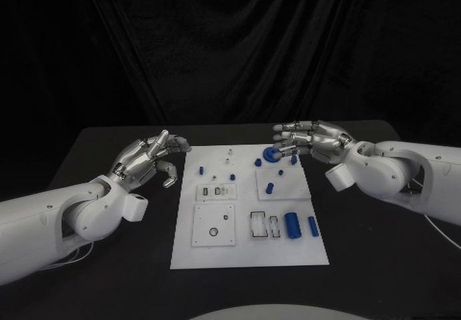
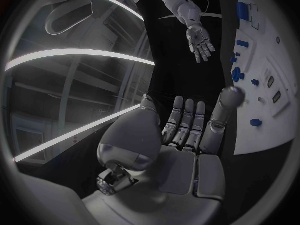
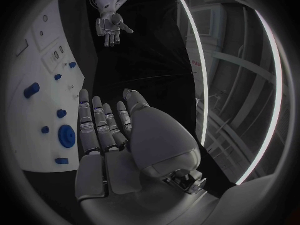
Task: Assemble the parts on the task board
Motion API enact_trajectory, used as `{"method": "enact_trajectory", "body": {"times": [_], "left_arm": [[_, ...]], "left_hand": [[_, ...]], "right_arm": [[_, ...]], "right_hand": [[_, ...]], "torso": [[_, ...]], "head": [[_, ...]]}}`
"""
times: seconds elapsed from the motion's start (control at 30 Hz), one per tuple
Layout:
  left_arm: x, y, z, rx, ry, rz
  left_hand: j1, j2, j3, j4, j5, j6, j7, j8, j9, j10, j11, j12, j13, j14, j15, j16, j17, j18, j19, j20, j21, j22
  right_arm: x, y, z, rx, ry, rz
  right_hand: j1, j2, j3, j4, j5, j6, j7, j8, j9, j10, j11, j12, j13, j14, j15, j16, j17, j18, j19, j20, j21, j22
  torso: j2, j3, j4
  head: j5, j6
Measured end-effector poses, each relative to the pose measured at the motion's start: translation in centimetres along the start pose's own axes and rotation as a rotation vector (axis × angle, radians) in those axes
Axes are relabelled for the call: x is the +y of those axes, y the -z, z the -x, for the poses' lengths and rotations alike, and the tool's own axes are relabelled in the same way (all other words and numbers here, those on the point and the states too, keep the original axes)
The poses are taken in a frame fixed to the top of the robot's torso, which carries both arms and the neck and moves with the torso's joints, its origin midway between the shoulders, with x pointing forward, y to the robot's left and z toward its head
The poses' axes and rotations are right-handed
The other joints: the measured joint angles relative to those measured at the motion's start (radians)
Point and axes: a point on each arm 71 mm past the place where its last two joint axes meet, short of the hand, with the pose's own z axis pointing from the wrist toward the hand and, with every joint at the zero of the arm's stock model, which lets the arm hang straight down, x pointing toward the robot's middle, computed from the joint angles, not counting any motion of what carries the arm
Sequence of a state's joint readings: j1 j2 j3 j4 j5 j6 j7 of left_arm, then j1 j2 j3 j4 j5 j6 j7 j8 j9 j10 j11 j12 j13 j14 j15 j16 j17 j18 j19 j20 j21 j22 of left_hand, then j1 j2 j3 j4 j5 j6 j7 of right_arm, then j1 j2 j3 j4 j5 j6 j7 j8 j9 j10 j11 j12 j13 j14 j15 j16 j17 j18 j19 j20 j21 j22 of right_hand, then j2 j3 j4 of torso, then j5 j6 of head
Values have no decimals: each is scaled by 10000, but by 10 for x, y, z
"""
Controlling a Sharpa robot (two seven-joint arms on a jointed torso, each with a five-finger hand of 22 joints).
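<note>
The white task board (image 1: 250, 250) lies in the middle of the black table. Small blue pegs (image 1: 271, 187) stand on its far half, and two blue cylinders (image 1: 292, 225) lie near its right edge. A round blue part (image 1: 269, 155) sits at the far right corner. My right hand (image 1: 309, 140) hovers just beside that part with fingers spread and nothing in them; the right wrist view shows the round part (image 3: 66, 136) alongside the fingers (image 3: 100, 125). My left hand (image 1: 150, 160) is left of the board, fingers apart and empty, as its palm (image 2: 187, 135) shows.
White inset plates (image 1: 215, 225) with slots and a black ring sit on the board's near half. Bare black table (image 1: 384, 267) surrounds the board. A black curtain hangs behind the table's far edge. A thin white cable (image 1: 444, 230) trails by my right arm.
</note>
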State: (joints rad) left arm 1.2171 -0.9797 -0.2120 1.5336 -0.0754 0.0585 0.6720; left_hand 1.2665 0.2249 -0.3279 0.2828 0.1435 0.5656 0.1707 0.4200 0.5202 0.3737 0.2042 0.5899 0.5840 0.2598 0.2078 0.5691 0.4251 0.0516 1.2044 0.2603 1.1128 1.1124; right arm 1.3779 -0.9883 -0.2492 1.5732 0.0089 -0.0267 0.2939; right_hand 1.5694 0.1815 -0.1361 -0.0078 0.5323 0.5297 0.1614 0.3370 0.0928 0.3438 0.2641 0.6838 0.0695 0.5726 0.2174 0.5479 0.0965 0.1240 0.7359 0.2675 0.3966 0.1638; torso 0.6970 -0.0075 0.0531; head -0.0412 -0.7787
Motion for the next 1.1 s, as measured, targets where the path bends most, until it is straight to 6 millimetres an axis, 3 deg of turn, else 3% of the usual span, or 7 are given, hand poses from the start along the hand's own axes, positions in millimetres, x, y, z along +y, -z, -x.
{"method": "enact_trajectory", "body": {"times": [0.1,0.23,0.3,0.33,0.53,0.8,1.1], "left_arm": [[-2,4,0,33,34,-15],[-6,8,-1,106,114,-73],[-8,10,-2,152,157,-108],[-10,10,-4,184,190,-135],[-17,15,-11,317,435,-262],[-26,19,-17,314,778,-417],[-31,21,-24,303,1167,-515]], "left_hand": [[98,41,0,0,0,-471,-68,-592,-505,-875,-195,-1215,-1056,-997,-106,-1645,-1225,-152,1470,-132,1836,1709],[179,123,0,0,46,-1011,-117,-1212,-1083,-1598,-369,-2277,-2016,-1751,-222,-3045,-2271,-307,2490,-349,3168,1957],[284,228,1,0,117,-1634,-166,-1962,-1802,-2330,-572,-3424,-3114,-2452,-392,-4528,-3383,-462,2611,-645,4386,1958],[284,228,1,0,117,-1673,-173,-2030,-1867,-2375,-594,-3517,-3211,-2502,-407,-4655,-3477,-463,2613,-679,4470,1958],[376,320,85,-84,164,-1709,-189,-2256,-2135,-2412,-605,-3742,-3541,-2580,-486,-4883,-3705,-461,2615,-823,4551,1958],[376,321,74,-130,163,-1633,-187,-2305,-2231,-2412,-605,-3742,-3680,-2580,-486,-4920,-3743,-460,2615,-822,4551,1957],[307,390,128,-184,219,-1504,-175,-2373,-2313,-2307,-575,-3787,-3835,-2580,-485,-4959,-3787,-459,2615,-821,4551,1956]], "right_arm": [[17,-4,0,95,985,147],[41,-9,-2,162,2413,307],[50,-11,-3,175,3104,309],[55,-13,-4,182,3594,282],[69,-19,-9,106,6437,4],[74,-27,-17,-150,11662,-167],[77,-30,-23,-574,16247,275]], "right_hand": [[145,-87,73,-232,-178,372,46,94,-1,442,-114,196,-25,577,-199,233,15,18,528,-146,479,237],[324,-198,80,-489,-398,1136,154,153,-29,1457,-435,286,-76,2081,-622,678,113,247,1395,-500,1863,1027],[356,-240,81,-489,-544,1481,184,153,-88,1940,-601,118,-91,2894,-891,802,146,296,1630,-663,2684,1537],[275,-325,81,-489,-727,1794,157,132,-128,2363,-766,-116,-92,3534,-1068,923,190,482,1815,-761,3368,1983],[121,-638,389,-123,-1973,2871,-49,-113,-175,3878,-1298,-1119,-90,5933,-1734,2872,1091,485,3208,-1203,5709,3419],[57,-1468,1243,613,-2426,3686,-334,-902,-138,5086,-1479,-2473,-78,6655,-1925,4805,2244,154,5145,-1357,8546,7463],[-170,-2161,1957,1193,-3064,3767,-623,-1485,-70,5357,-1602,-3283,-50,7708,-2136,6334,4971,-154,5982,-1557,9594,9365]], "torso": [[21,-1,11],[101,-3,24],[164,-10,29],[192,-14,32],[364,-64,77],[699,-174,189],[1085,-369,373]], "head": [[41,-117],[79,-186],[96,-191],[97,-191],[27,-114],[-145,103],[-408,523]]}}
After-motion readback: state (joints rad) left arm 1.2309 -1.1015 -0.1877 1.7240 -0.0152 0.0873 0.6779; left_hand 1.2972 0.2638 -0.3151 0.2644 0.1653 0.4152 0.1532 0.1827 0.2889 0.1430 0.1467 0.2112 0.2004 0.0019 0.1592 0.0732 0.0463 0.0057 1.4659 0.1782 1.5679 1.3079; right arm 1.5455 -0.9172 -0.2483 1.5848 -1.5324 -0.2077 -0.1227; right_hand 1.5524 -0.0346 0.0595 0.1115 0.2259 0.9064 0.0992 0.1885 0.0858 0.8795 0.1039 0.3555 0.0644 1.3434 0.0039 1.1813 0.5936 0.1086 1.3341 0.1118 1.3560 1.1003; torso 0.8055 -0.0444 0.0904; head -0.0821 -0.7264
